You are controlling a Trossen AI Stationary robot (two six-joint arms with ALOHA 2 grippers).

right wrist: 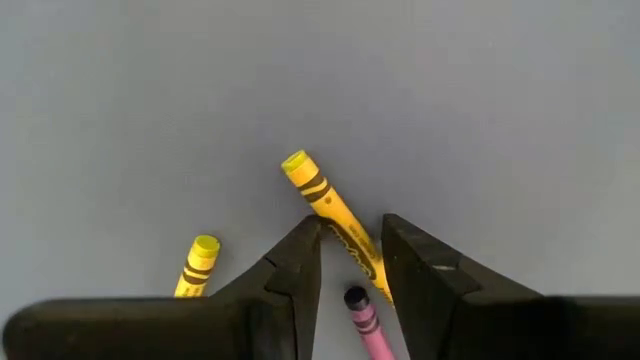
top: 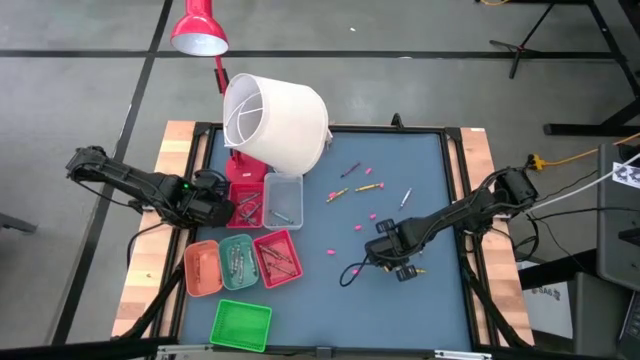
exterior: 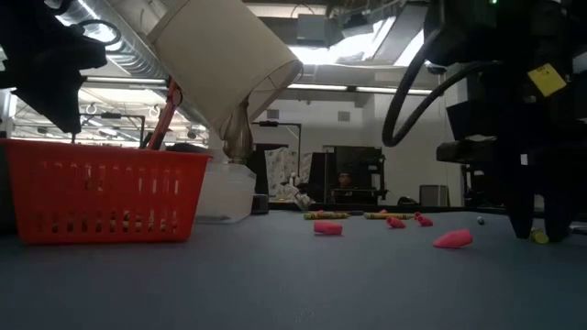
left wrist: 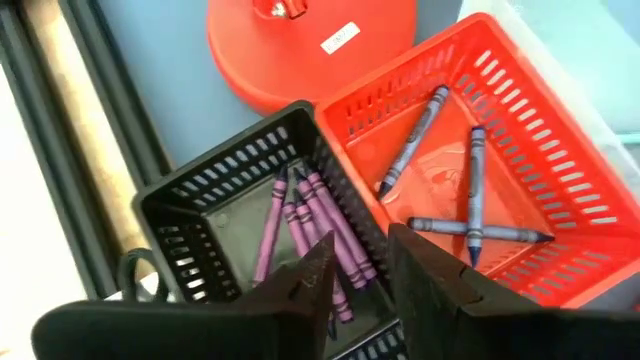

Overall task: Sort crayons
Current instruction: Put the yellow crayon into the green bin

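Note:
Crayons lie loose on the blue mat: several (top: 368, 187) in the middle, and a yellow crayon (right wrist: 318, 190), a second yellow one (right wrist: 198, 260) and a pink one (right wrist: 362, 310) under my right gripper. My right gripper (right wrist: 350, 228) points down, open, low over the mat (exterior: 541, 229). Its fingers stand on either side of the first yellow crayon, and I cannot tell whether they touch it. My left gripper (left wrist: 360, 245) hangs open over a black tray (left wrist: 215, 205) of purple crayons (left wrist: 318, 225) and a red tray (left wrist: 520, 170) of grey crayons (left wrist: 470, 190), with nothing between its fingers.
More trays stand at the left: clear (top: 283, 200), orange (top: 203, 268), teal (top: 237, 262), red (top: 277, 257), green (top: 241, 325). A lamp with a white shade (top: 275, 120) leans over the far left, a red lamp's base (left wrist: 300, 45) beside the trays. Pink stubs (exterior: 453, 239) dot the mat.

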